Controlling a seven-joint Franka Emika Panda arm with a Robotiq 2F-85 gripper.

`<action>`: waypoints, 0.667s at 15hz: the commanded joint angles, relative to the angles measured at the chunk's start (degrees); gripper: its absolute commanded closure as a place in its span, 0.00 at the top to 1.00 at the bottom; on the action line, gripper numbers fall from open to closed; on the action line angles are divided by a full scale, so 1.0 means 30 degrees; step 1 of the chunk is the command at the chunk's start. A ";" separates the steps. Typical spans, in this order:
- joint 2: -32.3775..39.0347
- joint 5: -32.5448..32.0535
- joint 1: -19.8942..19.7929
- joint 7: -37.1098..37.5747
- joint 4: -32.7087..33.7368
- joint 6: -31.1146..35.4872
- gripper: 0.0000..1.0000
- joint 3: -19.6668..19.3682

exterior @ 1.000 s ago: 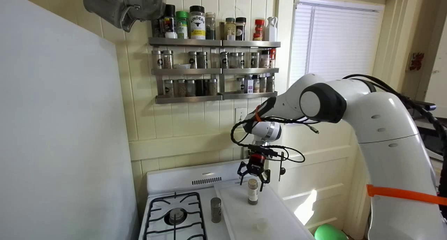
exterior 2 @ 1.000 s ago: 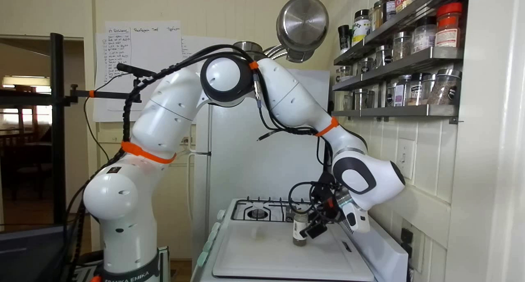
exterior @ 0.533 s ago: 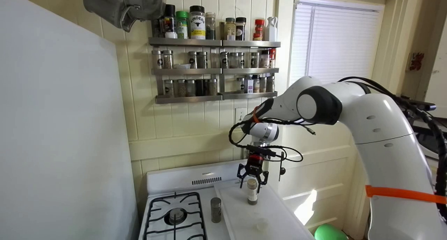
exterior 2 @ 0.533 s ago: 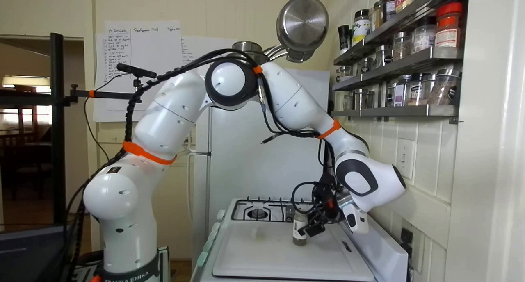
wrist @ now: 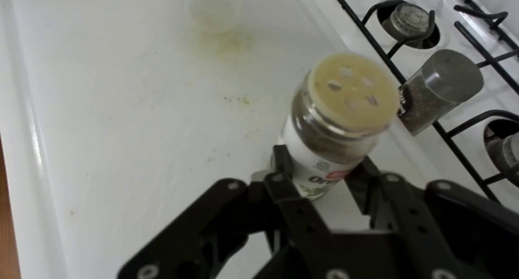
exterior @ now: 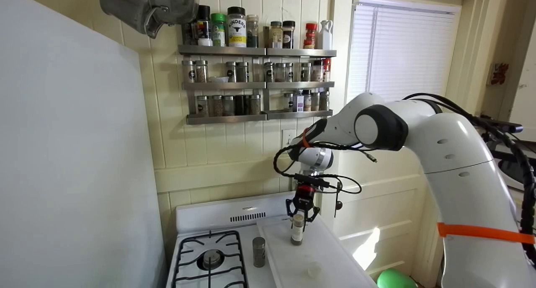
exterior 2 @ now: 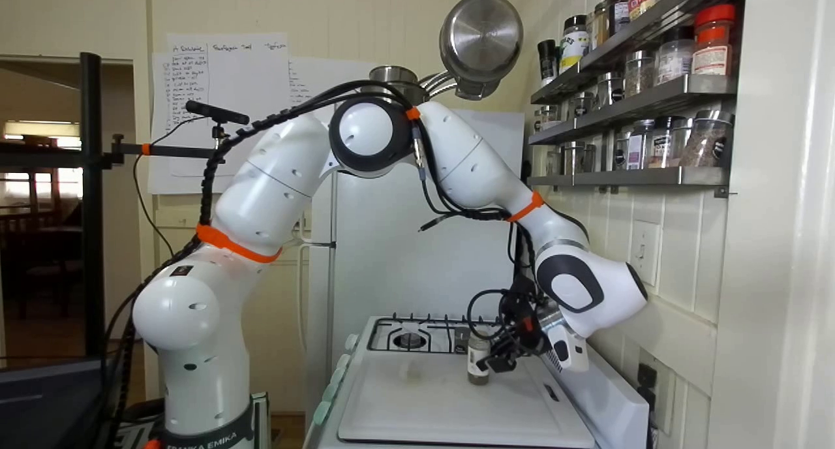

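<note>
At the glossy white table (wrist: 134, 129), rim raised, surface stained and crumb-specked: round, clear glass jar (wrist: 330, 127) with brown contents, flat tan cap pierced with holes, paper label. Black jointed tool (wrist: 322, 161) pinches it, one finger either side. Label reads "Or", rest hidden, beside a red logo. Grey-capped shaker (wrist: 442, 90) stands nearby, between table and black burner grate (wrist: 466, 162); dark label, partial "izza". Up on a grey metal shelf (exterior: 222, 50), white-label bottle (exterior: 237, 27) reads "KINDERS", yellow band. Versus half a second ago: fingers have come in from wider apart, jar has shifted toward the grate and leans slightly in an exterior view. Can't tell if its base is off the table.
</note>
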 commanded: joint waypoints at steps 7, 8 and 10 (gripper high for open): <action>-0.1757 -0.2448 0.1146 0.1100 -0.0801 0.0982 0.13 -0.0203; -0.2161 -0.3154 0.1460 0.1339 -0.1039 0.1424 0.13 -0.0223; -0.2862 -0.4471 0.2006 0.1833 -0.1409 0.2363 0.13 -0.0192</action>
